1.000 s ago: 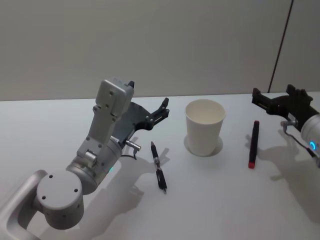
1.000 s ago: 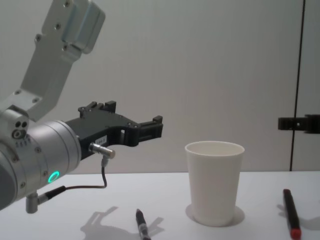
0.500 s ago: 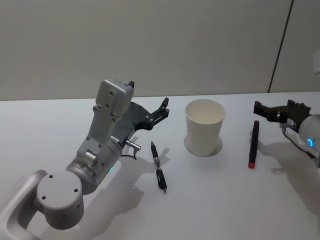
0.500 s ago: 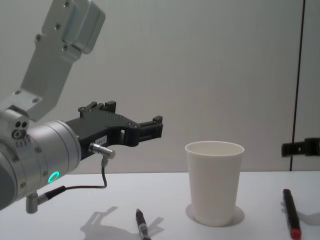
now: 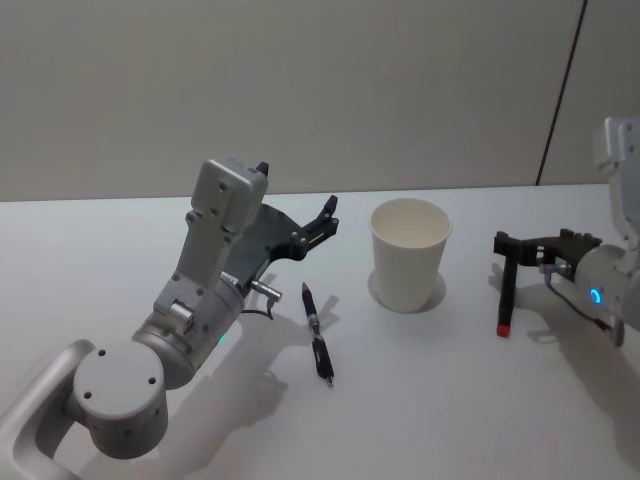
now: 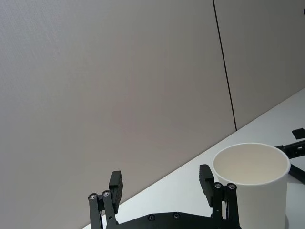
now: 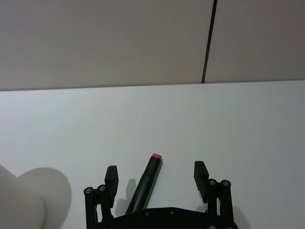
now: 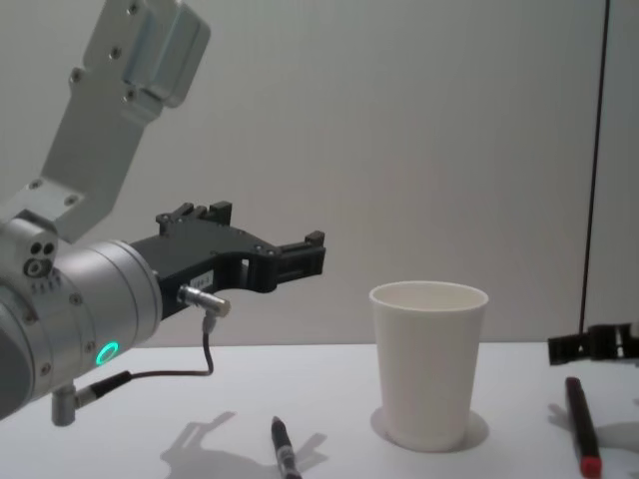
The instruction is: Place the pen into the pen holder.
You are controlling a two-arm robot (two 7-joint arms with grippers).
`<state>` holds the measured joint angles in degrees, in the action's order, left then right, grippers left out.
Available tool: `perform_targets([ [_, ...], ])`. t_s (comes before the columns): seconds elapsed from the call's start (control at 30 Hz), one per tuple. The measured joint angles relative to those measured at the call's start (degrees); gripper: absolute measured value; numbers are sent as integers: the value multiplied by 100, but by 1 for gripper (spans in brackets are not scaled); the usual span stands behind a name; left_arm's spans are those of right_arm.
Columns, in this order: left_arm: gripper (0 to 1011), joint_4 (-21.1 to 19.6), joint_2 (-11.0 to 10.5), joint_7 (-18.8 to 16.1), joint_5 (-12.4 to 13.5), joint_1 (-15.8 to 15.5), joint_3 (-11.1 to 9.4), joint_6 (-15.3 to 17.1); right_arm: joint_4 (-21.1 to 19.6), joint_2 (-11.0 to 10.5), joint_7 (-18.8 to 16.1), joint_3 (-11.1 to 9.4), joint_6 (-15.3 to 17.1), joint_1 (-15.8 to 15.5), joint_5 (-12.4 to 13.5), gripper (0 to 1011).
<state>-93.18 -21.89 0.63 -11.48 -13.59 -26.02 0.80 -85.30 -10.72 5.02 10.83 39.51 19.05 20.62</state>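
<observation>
Robot test lab, by look of it. Plain white counter (image 5: 420, 410), smooth and unmarked. Bare grey wall panels (image 5: 300, 90) behind, split by dark vertical seam (image 5: 561, 95). Silver robot left arm (image 5: 205, 270) and right arm (image 5: 625, 265) over counter. Sparse staged props: white paper cup (image 5: 409, 255), black pen (image 5: 317, 332), red-tipped pen (image 5: 506, 295).

The cup (image 5: 410, 255) is plain white with no print, and it stands on a white table (image 5: 450, 410). The left pen (image 5: 317, 332) is black with small pale markings along its barrel. The right pen (image 5: 506, 290) is black, red at its near end and pinkish-red at the far tip. The left gripper (image 6: 160, 177) is black on a silver-grey arm (image 5: 200, 290) with a teal glowing ring (image 8: 105, 352). The right gripper (image 7: 156, 171) is black too, beside a blue light (image 5: 596, 296). The far wall (image 5: 300, 90) is pale grey-beige with one dark vertical line (image 5: 562, 90).
</observation>
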Motion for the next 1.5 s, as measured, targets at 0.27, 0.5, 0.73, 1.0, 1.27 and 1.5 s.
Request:
perform_targets([
  [0.27,1001,0,0,0,0,0,0,0,235,118,16,73,120,103,-65,1002],
  [0.5,1001,0,0,0,0,0,0,0,379,197,24,118,183,169,-125,1002],
  [0.73,1001,0,0,0,0,0,0,0,487,261,43,146,227,216,-172,1002],
  [1.0,1001,0,0,0,0,0,0,0,571,306,53,156,236,236,-202,1001],
  [1.27,1001,0,0,0,0,0,0,0,617,332,53,159,226,248,-223,1002],
  [1.5,1001,0,0,0,0,0,0,0,641,346,60,157,216,253,-231,949],
])
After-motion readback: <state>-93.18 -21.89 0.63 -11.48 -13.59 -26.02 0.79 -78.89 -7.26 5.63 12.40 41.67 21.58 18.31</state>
